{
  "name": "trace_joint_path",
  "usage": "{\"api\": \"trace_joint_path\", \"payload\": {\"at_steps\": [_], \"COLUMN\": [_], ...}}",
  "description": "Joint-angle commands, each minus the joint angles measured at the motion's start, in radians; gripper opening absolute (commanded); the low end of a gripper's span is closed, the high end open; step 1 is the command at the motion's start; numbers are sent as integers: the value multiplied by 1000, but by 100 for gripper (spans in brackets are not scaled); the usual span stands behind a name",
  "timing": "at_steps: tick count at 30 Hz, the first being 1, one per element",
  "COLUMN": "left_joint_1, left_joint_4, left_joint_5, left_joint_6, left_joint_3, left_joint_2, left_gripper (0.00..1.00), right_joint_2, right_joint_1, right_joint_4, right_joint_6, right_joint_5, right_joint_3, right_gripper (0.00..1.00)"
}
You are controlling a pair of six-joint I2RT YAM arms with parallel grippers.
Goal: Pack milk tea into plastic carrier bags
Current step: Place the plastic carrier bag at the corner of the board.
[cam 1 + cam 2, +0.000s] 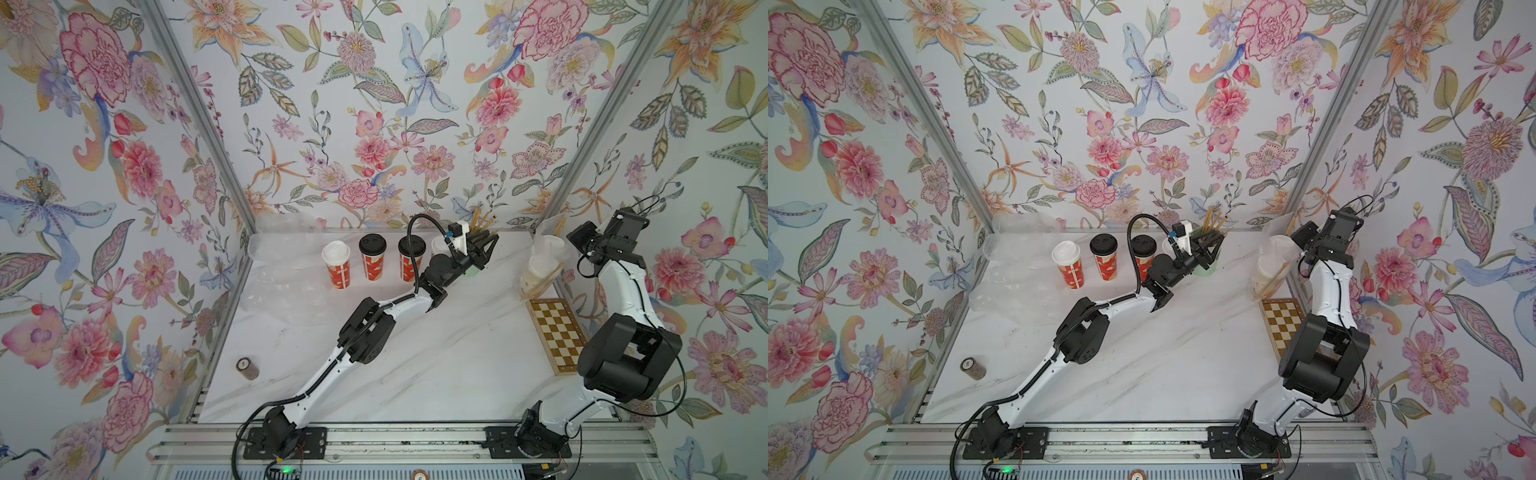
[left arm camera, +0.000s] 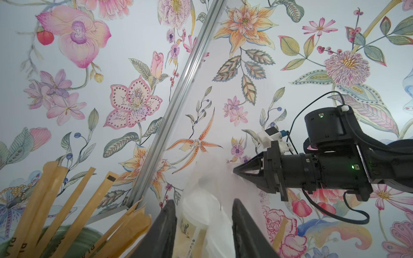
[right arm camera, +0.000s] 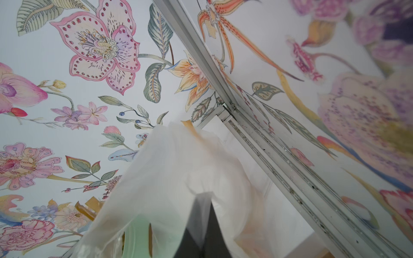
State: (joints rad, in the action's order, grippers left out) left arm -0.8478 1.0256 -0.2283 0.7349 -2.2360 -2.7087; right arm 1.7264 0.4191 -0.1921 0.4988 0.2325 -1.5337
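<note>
Holding carrier bag [image 1: 537, 243] with two clear cups [image 1: 540, 266] inside | right pincer [image 2: 235, 171] clenched on it | left pincer [image 2: 202, 202] spread, empty

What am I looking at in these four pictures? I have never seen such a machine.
Two robot arms stand at a marble table. Two pictures look down from above; two come from cameras on the wrists. On the table stand three red cups, spare bags, a chessboard and a small can. The right fingers pinch a clear bag holding two pale drinks. The left fingers are open, empty, beside a cup of straws.
</note>
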Motion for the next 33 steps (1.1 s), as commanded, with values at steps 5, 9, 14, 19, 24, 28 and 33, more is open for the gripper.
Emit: {"api": "trace_joint_path", "payload": {"at_steps": [5,9,14,19,24,28,33], "left_joint_1": [-11,-17,-20,-20,-21,-21,-22], "left_joint_4": [63,59,51,51,34,-20,-104], "left_joint_5": [-39,-63,-86,-99,-123,-134,-140], "left_joint_6": [23,28,29,33,44,31,-8], "left_joint_3": [87,154,238,321,393,473,577], "left_joint_2": [134,187,247,300,363,443,556], "left_gripper": [46,47,47,48,49,49,51], "right_joint_2": [138,212,260,274,243,180,95], "right_joint_1": [1,1,-9,1,0,-3,-2], "right_joint_4": [46,49,19,-7,-44,-89,-145], "right_joint_6": [-5,-15,-47,-46,-39,-34,-34], "right_joint_5": [148,231,270,258,242,210,177], "right_joint_3": [-129,-201,-279,-306,-297,-284,-276], "right_gripper": [0,0,0,0,14,28,39]}}
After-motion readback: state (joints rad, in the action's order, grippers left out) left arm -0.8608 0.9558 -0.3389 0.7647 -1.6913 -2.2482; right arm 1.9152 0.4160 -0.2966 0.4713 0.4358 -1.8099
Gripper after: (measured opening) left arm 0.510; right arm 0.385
